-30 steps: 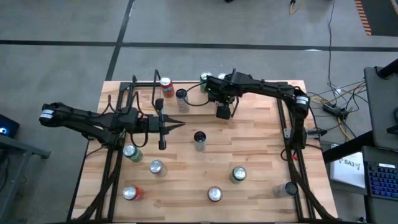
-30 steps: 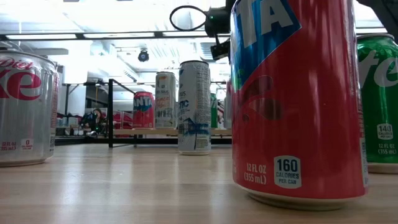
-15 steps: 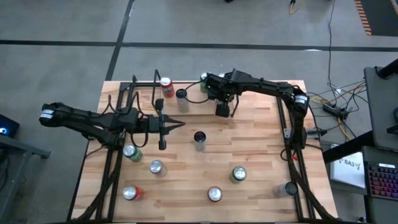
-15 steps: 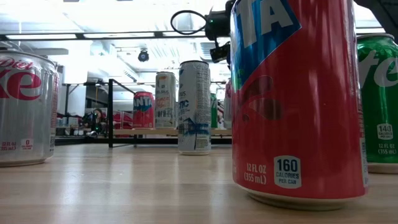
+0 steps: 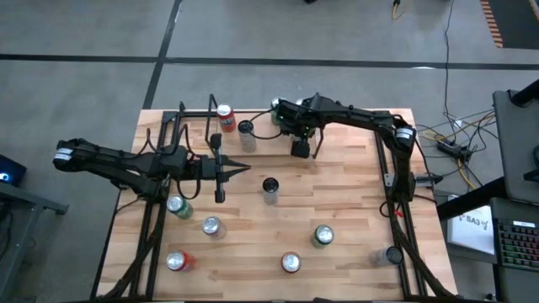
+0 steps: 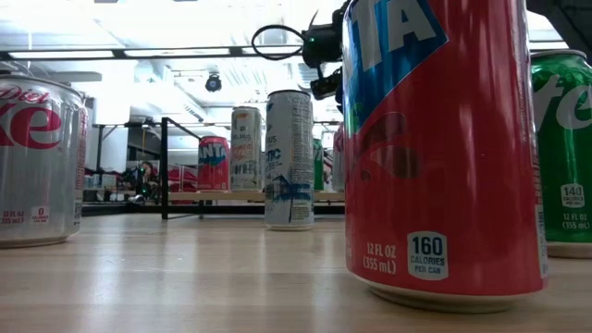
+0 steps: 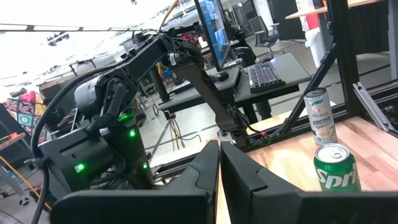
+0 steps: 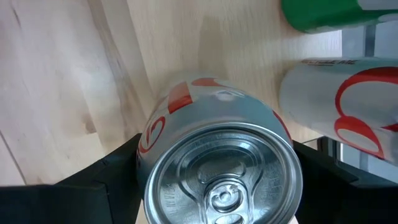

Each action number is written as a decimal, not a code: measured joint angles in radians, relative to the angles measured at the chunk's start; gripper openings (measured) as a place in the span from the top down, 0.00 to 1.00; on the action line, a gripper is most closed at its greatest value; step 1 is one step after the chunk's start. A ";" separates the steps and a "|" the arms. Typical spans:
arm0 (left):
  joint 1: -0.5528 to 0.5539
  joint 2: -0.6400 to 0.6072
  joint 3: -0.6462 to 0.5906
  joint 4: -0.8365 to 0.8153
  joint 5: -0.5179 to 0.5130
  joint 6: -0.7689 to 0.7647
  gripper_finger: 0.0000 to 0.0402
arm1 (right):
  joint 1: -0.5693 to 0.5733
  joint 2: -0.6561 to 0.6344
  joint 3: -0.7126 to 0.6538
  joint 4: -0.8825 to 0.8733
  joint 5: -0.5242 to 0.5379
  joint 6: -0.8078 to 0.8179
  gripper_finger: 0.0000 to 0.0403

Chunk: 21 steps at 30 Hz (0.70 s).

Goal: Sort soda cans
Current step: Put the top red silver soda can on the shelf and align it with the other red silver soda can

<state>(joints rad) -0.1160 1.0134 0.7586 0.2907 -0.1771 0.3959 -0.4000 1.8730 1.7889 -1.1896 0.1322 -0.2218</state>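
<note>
My right gripper [image 8: 217,186] is at the table's far middle [image 5: 301,149], part open around a silver-white soda can with red lettering [image 8: 217,155], seen top-on in the right wrist view. Just beyond it stand a green can [image 8: 323,12] and another silver-white can [image 8: 336,99]. My left gripper [image 5: 247,169] hovers level over the table's left middle, shut and holding nothing [image 7: 219,180]. Other soda cans stand upright on their bases: a red one [image 5: 225,118], a dark one [image 5: 270,187], a green one [image 5: 322,236]. My right gripper has the silver-white can between its two fingers [image 8: 106,180], one on each side of the can's wall just below the top rim [image 8: 149,149]. The fingers come steeply from above. The can stays upright, top up; whether its base touches the table does not show.
Several more cans stand along the near part of the table [image 5: 211,225] [image 5: 290,263] [image 5: 389,255]. A black metal frame [image 5: 181,126] rises at the far left. In the low view a big red can [image 6: 435,148] hides the right gripper's fingers.
</note>
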 joint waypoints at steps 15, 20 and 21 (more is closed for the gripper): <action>0.000 0.000 0.000 -0.001 0.000 0.007 1.00 | -0.002 0.005 0.000 0.001 0.001 0.003 0.19; 0.000 0.000 0.000 -0.001 0.000 0.007 1.00 | -0.002 0.006 0.000 0.002 0.002 0.005 0.18; 0.000 0.000 0.000 -0.001 0.000 0.007 1.00 | -0.002 0.006 0.000 0.002 0.002 0.005 0.18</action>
<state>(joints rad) -0.1158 1.0134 0.7586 0.2901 -0.1768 0.4026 -0.4023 1.8786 1.7893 -1.1881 0.1341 -0.2169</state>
